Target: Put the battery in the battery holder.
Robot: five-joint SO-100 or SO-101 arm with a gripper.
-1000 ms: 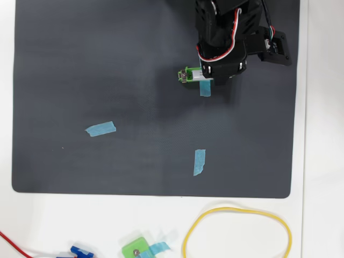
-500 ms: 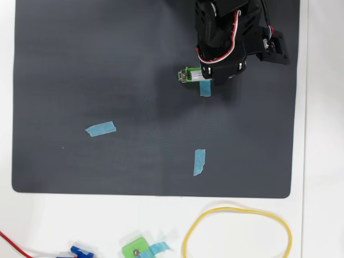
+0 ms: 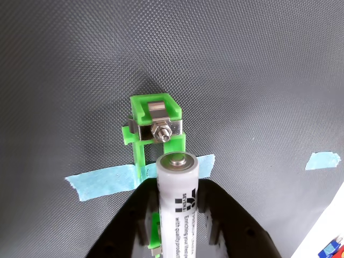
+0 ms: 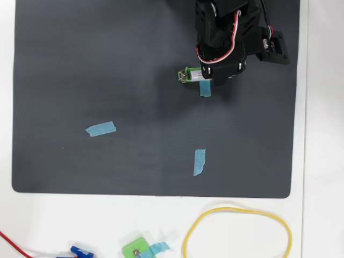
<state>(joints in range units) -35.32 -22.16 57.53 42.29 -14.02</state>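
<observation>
Gripper [image 3: 177, 228] pinches battery [image 3: 178, 199] lengthwise above holder [image 3: 153, 134], its end cap facing the far bolted contact. Judged step: seating. Best lowered level, axis along the frame, cap kept short of the contact. Battery: smooth silver-white cylinder. Holder: green plastic, resting over tape on woven dark mat [image 3: 64, 80].

Silver-white battery [image 3: 177, 199], dark print; bright-green battery holder [image 3: 155, 123]; blue tape strip [image 3: 105, 180]; dark-grey mat [image 4: 107, 64].

bench: white top [image 4: 322, 161], evenly lit
mat: dark grey woven sheet [image 4: 107, 64] covering most of it, white margin at 6 o'clock
</observation>
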